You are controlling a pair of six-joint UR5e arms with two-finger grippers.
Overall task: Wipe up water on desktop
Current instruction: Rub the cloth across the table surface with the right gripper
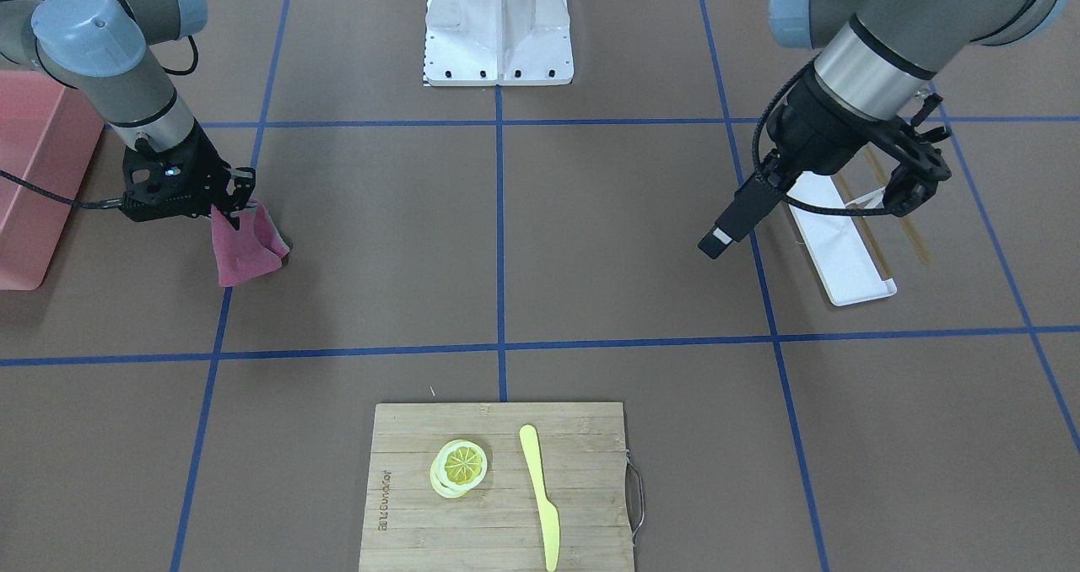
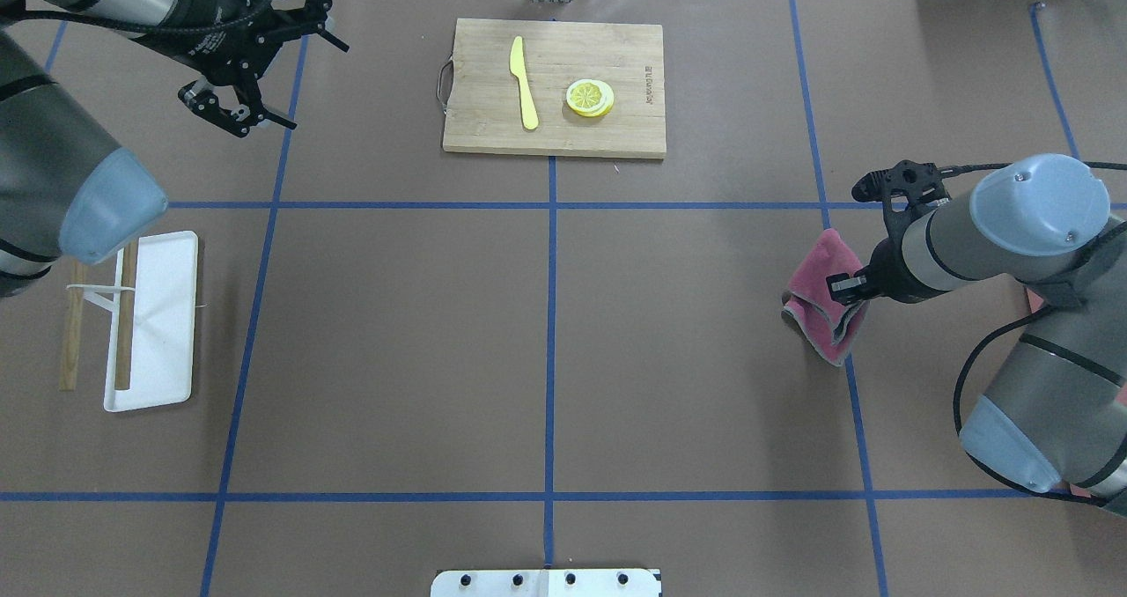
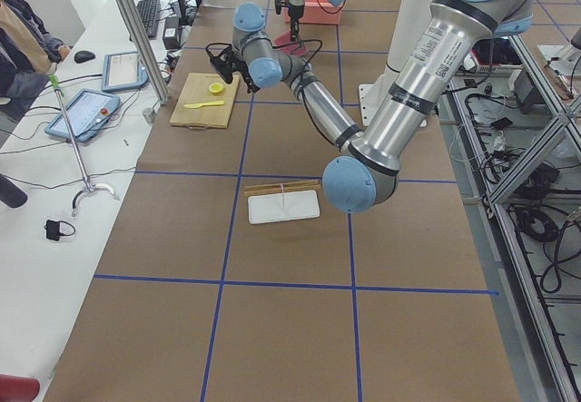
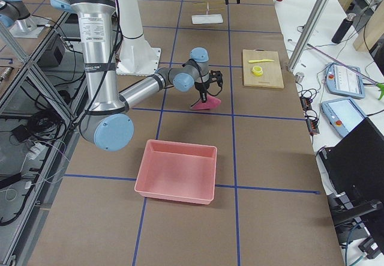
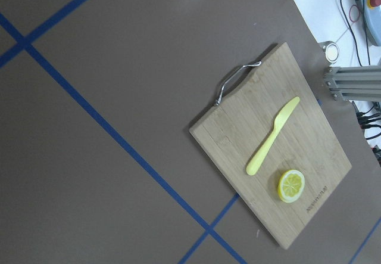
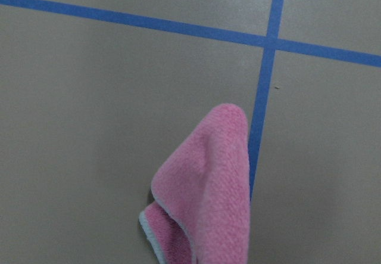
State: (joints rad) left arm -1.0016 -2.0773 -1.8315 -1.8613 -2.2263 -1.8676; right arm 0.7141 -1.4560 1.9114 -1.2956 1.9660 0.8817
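The desktop (image 2: 396,333) is a wide brown surface crossed by blue tape lines; I see no water on it. My right gripper (image 1: 232,207) is shut on the top of a pink cloth (image 1: 246,250), which hangs down to about the desktop beside a tape crossing. The cloth also shows in the overhead view (image 2: 819,302) and the right wrist view (image 6: 208,198). My left gripper (image 2: 313,86) is open and empty, held above the desktop to the left of the cutting board.
A bamboo cutting board (image 2: 555,130) at the far middle carries a yellow knife (image 2: 524,82) and a lemon slice (image 2: 590,98). A white tray (image 2: 163,315) with wooden sticks lies on my left. A pink bin (image 4: 177,170) sits near my right arm.
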